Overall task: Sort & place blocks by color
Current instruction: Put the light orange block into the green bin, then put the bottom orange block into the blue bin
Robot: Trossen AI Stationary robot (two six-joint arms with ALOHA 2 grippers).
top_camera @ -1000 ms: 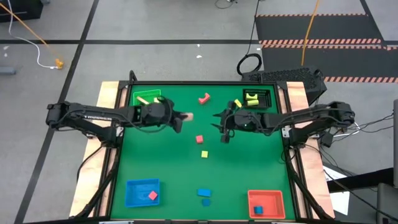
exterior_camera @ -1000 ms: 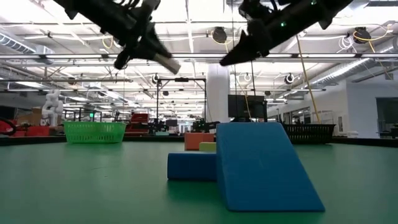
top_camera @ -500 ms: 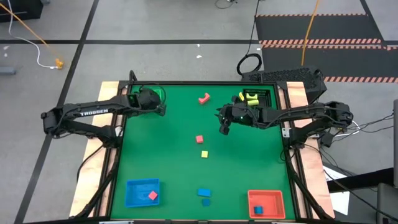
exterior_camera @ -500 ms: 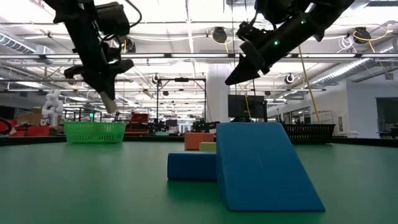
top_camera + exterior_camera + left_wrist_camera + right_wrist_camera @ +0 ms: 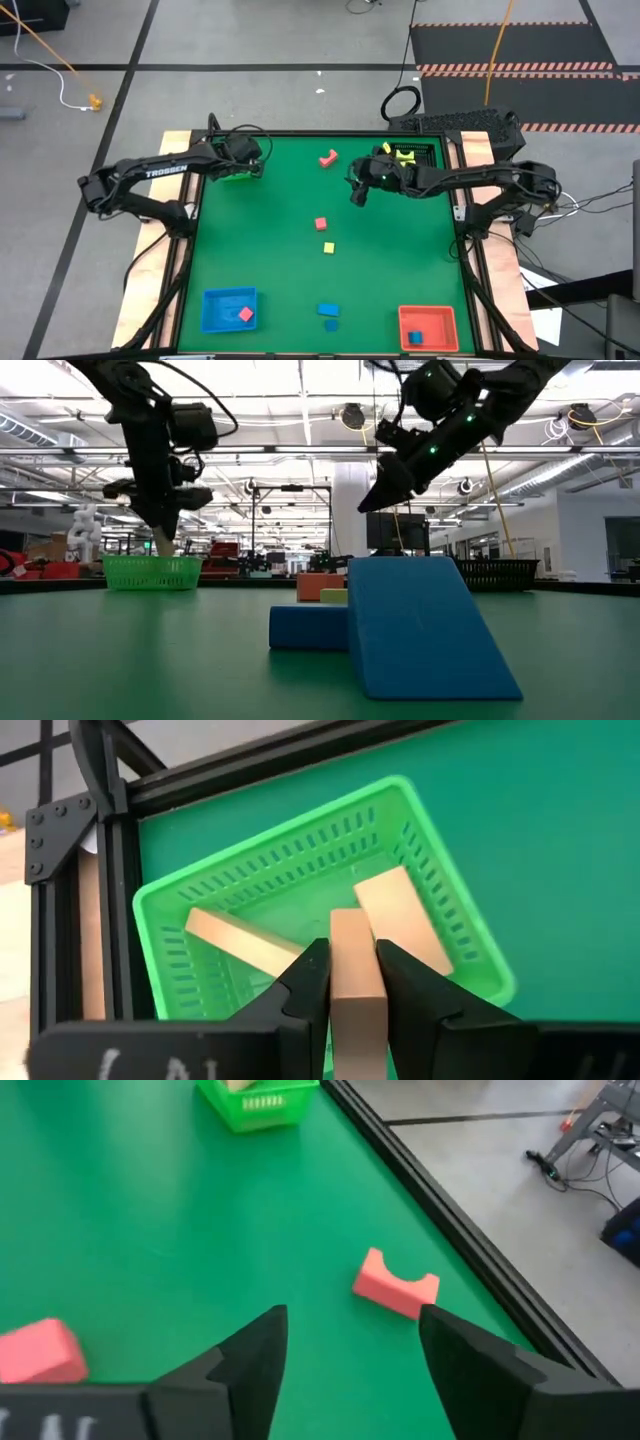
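My left gripper (image 5: 352, 952) is shut on a tan bar block (image 5: 356, 982) and hovers above the green tray (image 5: 175, 905) at the table's far left corner (image 5: 238, 160). Two more tan blocks (image 5: 405, 920) lie inside that tray. My right gripper (image 5: 350, 1330) is open, in the air over the far right part of the mat (image 5: 358, 193). A pink arch block (image 5: 395, 1285) lies on the mat beyond it, and a pink cube (image 5: 38, 1350) is off to one side. Yellow blocks sit in the black tray (image 5: 410, 156). My left gripper pinches the tan bar (image 5: 354, 935) between its two fingers (image 5: 305, 982), which lie along its long sides. The fingers point down from above, as the low view shows (image 5: 163, 530). The bar is lifted clear, above the green tray's inside.
A pink cube (image 5: 321, 224) and a yellow cube (image 5: 328, 247) lie mid-table. Blue blocks (image 5: 328, 311) lie near the near edge. The blue tray (image 5: 215, 318) holds a red block, and the red tray (image 5: 440, 335) holds a blue one. Open mat lies between the arms.
My left gripper has carried the tan bar from the table's middle toward the far left corner, tipped to point down, and now stands over the green tray. My right gripper has drifted a little toward the far edge, still open.
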